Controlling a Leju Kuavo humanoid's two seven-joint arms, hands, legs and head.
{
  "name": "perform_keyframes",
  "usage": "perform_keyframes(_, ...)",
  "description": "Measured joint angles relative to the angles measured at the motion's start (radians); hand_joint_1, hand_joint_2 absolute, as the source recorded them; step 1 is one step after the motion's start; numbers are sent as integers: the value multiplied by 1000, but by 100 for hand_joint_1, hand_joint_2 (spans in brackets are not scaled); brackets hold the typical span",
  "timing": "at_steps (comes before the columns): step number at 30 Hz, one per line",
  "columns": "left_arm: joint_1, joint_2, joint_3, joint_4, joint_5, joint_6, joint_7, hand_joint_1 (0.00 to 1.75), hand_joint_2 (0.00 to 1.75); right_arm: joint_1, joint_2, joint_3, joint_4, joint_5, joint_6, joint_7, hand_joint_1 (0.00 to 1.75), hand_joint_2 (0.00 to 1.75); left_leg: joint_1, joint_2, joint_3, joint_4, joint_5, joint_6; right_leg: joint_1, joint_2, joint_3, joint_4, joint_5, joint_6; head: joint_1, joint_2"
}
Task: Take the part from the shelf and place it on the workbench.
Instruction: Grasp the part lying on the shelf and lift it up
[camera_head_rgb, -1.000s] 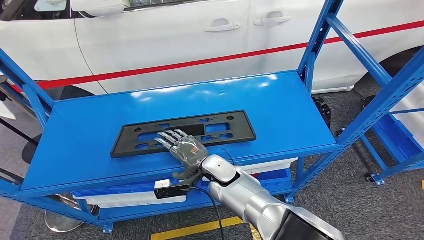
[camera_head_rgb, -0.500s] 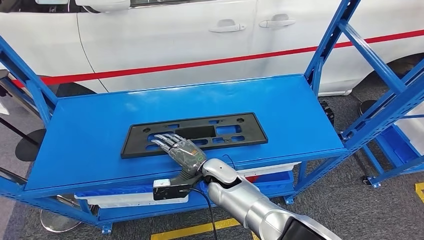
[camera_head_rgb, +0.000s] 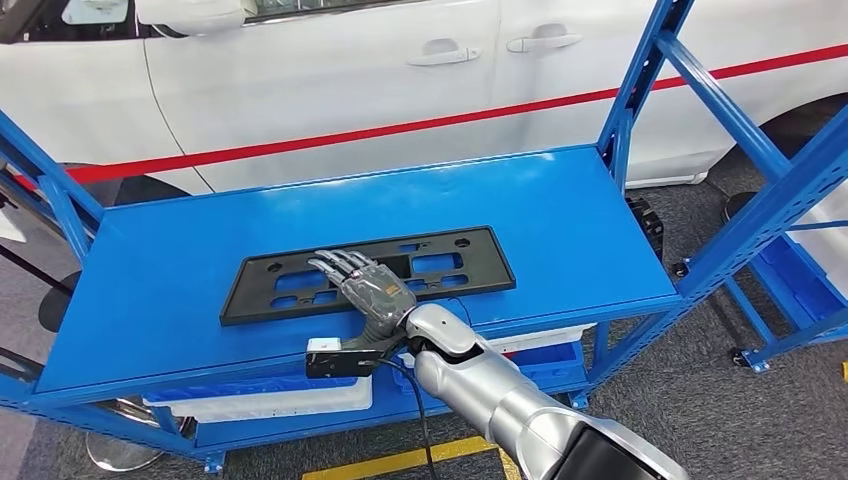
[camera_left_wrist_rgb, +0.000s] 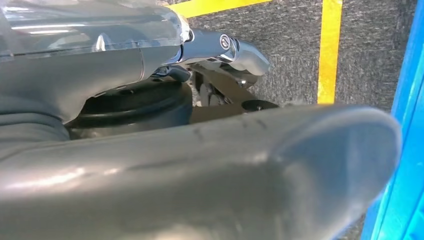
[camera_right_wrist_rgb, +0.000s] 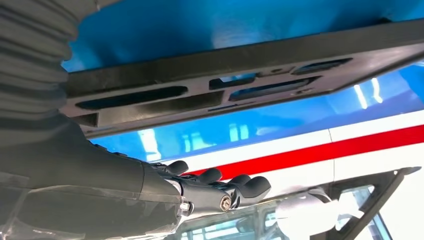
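**Reaching over the part, grip not yet made**

The flat black part, a long frame with cut-out slots, lies on the blue shelf, toward its near edge and a little left of centre. The step in hand looks like the approach for the pick-up: the right hand is over the middle of the part, near its near edge, palm down. Its fingers are stretched out and slightly apart, gripping nothing; from the right wrist view they seem to hover just clear of the part, though I cannot tell whether the tips touch it. The next move probably calls for lowering the hand and hooking the fingers under an edge or through a slot, since the part lies flat. The left hand hangs beside the shelf frame, thumb extended, holding nothing that I can see. A white car stands beyond the shelf.
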Motion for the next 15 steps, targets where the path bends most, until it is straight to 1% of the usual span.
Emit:
perform_keyframes(1, 0, 1, 1, 0, 0, 0, 1, 0, 0, -6, 5, 0, 4, 0, 0, 2, 0, 175, 1, 1, 29, -65, 39, 0, 0, 1, 1, 2, -1, 2, 0, 0)
perform_keyframes(2, 0, 1, 1, 0, 0, 0, 2, 0, 0, -14, 11, -1, 7, 0, -1, 3, 0, 175, 2, 1, 63, -137, 70, 2, 1, 3, 1, 4, -3, 5, 0, 0)
perform_keyframes(3, 0, 1, 2, 0, -1, -1, 2, 0, 0, -22, 16, -1, 10, 0, -2, 4, 0, 175, 1, 1, 90, -195, 91, 7, 2, 4, 1, 6, -4, 9, 0, 0)
perform_keyframes(4, 0, 1, 3, 1, -2, -1, 2, 0, 0, -29, 21, -1, 14, 1, -5, 6, 0, 175, -1, 1, 107, -232, 100, 13, 4, 4, 0, 7, -5, 14, 0, 0)
perform_keyframes(6, -1, -1, 4, 1, -3, -3, 2, 0, 0, -37, 29, -4, 20, 1, -13, 10, 0, 175, -5, -2, 110, -245, 101, 29, 6, 4, -1, 5, -4, 25, 1, 0)
perform_keyframes(8, -1, -3, 5, 1, -5, -3, 3, 0, 0, -45, 36, -8, 24, 1, -22, 16, 0, 175, -2, -2, 113, -251, 105, 43, 4, 3, -3, 13, -11, 36, 2, 0)
perform_keyframes(9, -1, -4, 5, 1, -7, -3, 4, 0, 0, -51, 39, -10, 26, 1, -27, 19, 0, 175, 0, -1, 115, -254, 108, 49, 3, 3, -13, 37, -28, 40, 2, 0)
perform_keyframes(10, -1, -4, 5, 1, -8, -2, 4, 0, 0, -55, 41, -12, 27, -2, -32, 22, 0, 175, 1, -1, 116, -257, 109, 55, 2, 2, -33, 81, -54, 44, 2, 0)
perform_keyframes(12, -1, -4, 6, 1, -9, -2, 4, 0, 0, -60, 42, -17, 31, -11, -42, 23, 0, 175, -2, 0, 116, -257, 109, 61, 2, 2, -95, 212, -116, 48, 2, 0)
perform_keyframes(13, -1, -4, 6, 1, -10, -2, 4, 0, 0, -60, 43, -20, 33, -17, -48, 24, 0, 175, -3, 0, 116, -257, 108, 62, 1, 2, -122, 265, -132, 48, 3, 0)
perform_keyframes(14, -1, -4, 7, 1, -10, -2, 3, 0, 0, -60, 43, -22, 36, -22, -55, 24, 0, 175, -4, -1, 116, -256, 108, 62, 2, 2, -134, 287, -130, 47, 2, 0)
perform_keyframes(15, -1, -4, 7, 1, -10, -2, 3, 0, 0, -61, 43, -25, 38, -27, -62, 23, 0, 175, -5, -2, 116, -255, 107, 61, 2, 2, -126, 267, -108, 45, 3, 0)
